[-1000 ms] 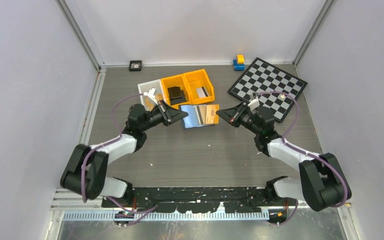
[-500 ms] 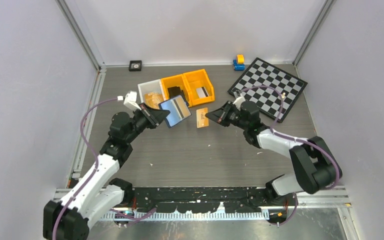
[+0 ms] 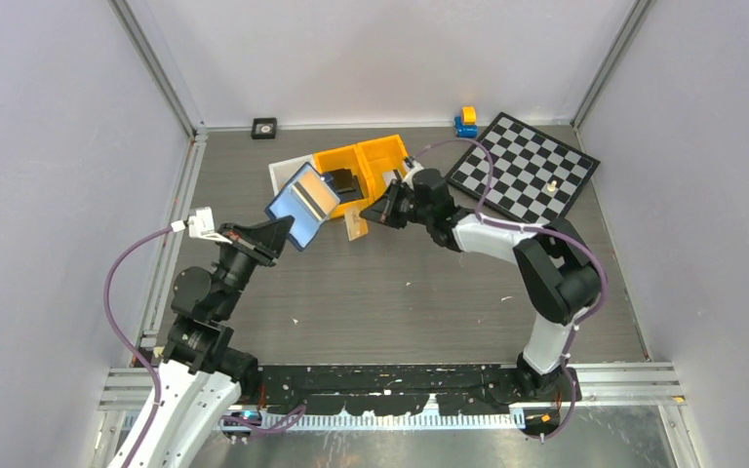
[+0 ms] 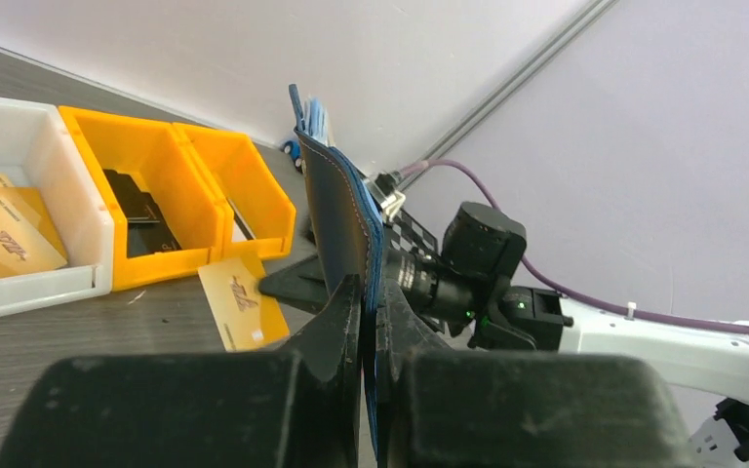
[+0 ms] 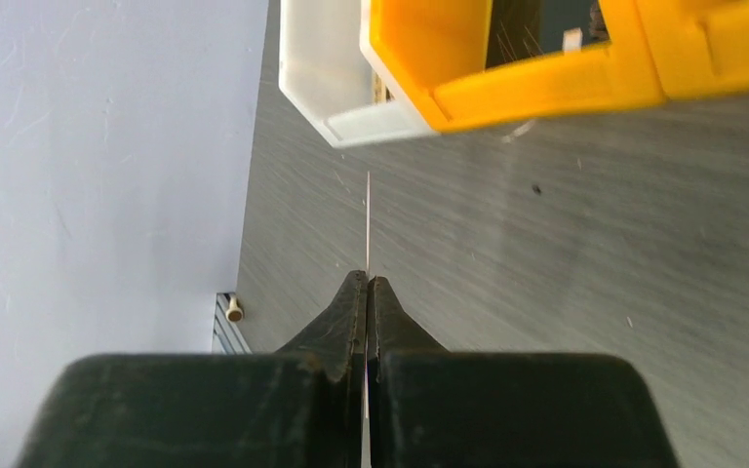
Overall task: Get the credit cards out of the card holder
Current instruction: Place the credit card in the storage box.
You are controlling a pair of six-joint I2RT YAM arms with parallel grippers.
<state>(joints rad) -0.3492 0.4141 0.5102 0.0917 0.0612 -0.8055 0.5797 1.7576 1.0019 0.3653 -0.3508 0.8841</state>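
The navy card holder (image 3: 302,203) hangs unfolded above the table, its blue-grey inside facing up. My left gripper (image 3: 275,234) is shut on its lower edge. In the left wrist view the card holder (image 4: 343,210) stands edge-on between the jaws of the left gripper (image 4: 369,292). A tan credit card (image 3: 355,227) is out of the holder, and my right gripper (image 3: 371,216) is shut on it just in front of the bins. In the right wrist view that card (image 5: 368,219) shows only as a thin line leaving the right gripper (image 5: 367,281). The same card (image 4: 244,304) also shows in the left wrist view.
A white bin (image 3: 286,174) holding tan cards and two orange bins (image 3: 336,161) (image 3: 387,154) stand in a row behind the holder. A chessboard (image 3: 525,166) lies at the back right, with a blue and yellow toy (image 3: 465,122) beyond it. A small black item (image 3: 264,128) sits by the back wall.
My left gripper has drawn the holder back to the left and lifted it. The right gripper has carried the tan card left, up to the front of the bins.
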